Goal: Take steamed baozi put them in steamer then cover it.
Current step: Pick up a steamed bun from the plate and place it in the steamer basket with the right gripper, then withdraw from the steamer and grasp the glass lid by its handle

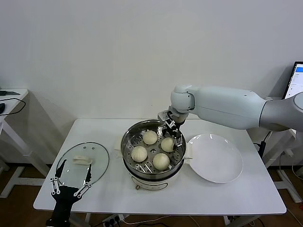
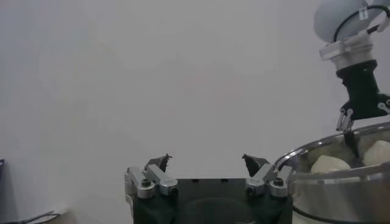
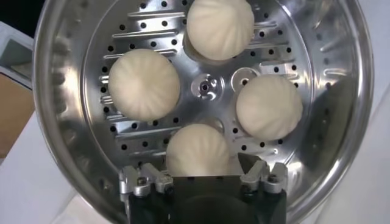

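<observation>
The steamer (image 1: 129,142) stands mid-table on its white base. Four steamed baozi lie on its perforated tray: back (image 1: 150,137), right (image 1: 167,144), left (image 1: 139,153) and front (image 1: 161,161). My right gripper (image 1: 174,136) reaches down inside the pot at the right baozi. In the right wrist view it is open (image 3: 204,163), its jaws standing wide on either side of that baozi (image 3: 198,149), with a gap at one fingertip (image 3: 248,161). My left gripper (image 1: 73,172) is open and empty at the front left, over the glass lid (image 1: 97,158); it also shows in the left wrist view (image 2: 207,159).
A flat white plate (image 1: 215,158) lies right of the steamer, touching its side. The glass lid with its white handle (image 1: 81,160) lies flat left of the steamer. A monitor (image 1: 296,80) stands at the far right. A side table (image 1: 9,101) is at the left.
</observation>
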